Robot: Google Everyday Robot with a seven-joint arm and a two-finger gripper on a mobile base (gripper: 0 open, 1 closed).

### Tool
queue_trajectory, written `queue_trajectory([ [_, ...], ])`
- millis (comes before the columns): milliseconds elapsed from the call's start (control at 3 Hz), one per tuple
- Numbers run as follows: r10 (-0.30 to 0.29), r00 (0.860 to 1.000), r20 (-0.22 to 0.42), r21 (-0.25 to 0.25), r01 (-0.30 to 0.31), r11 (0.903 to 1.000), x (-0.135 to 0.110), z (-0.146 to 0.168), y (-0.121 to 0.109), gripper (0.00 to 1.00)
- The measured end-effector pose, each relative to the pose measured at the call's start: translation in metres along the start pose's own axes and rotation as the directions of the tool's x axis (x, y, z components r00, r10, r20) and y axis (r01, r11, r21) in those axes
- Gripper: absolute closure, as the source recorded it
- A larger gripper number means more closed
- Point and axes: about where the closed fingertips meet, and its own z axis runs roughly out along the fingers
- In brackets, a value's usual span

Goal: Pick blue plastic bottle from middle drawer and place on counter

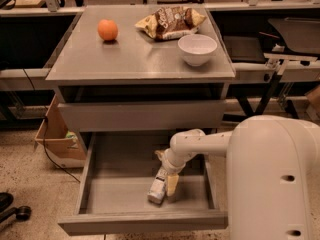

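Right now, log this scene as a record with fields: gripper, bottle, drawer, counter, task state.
gripper: lowered into the middle drawer, right at the blue plastic bottle
blue plastic bottle: lying on the drawer floor, right of centre
middle drawer: pulled open
counter: holds an orange, a snack bag and a white bowl
task state: bottle not yet on the counter

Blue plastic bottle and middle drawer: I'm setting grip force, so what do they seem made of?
The blue plastic bottle looks like pale plastic, white-labelled. The middle drawer is likely sheet metal: matte grey, flat floor, low walls. The gripper is at the bottle in the drawer.
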Motion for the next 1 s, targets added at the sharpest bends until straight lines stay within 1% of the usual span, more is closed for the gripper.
queue_trajectory([
  [333, -0.001, 1.000, -0.009, -0.026, 0.000, 0.9997, 0.007, 0.021, 0.003, 0.00],
  [667, 0.013, 1.000, -0.016, -0.048, -0.014, 0.9987, 0.012, 0.033, 0.006, 0.14],
  [1000, 0.030, 0.999, -0.022, -0.057, -0.031, 0.9979, 0.016, 0.036, 0.008, 0.38],
])
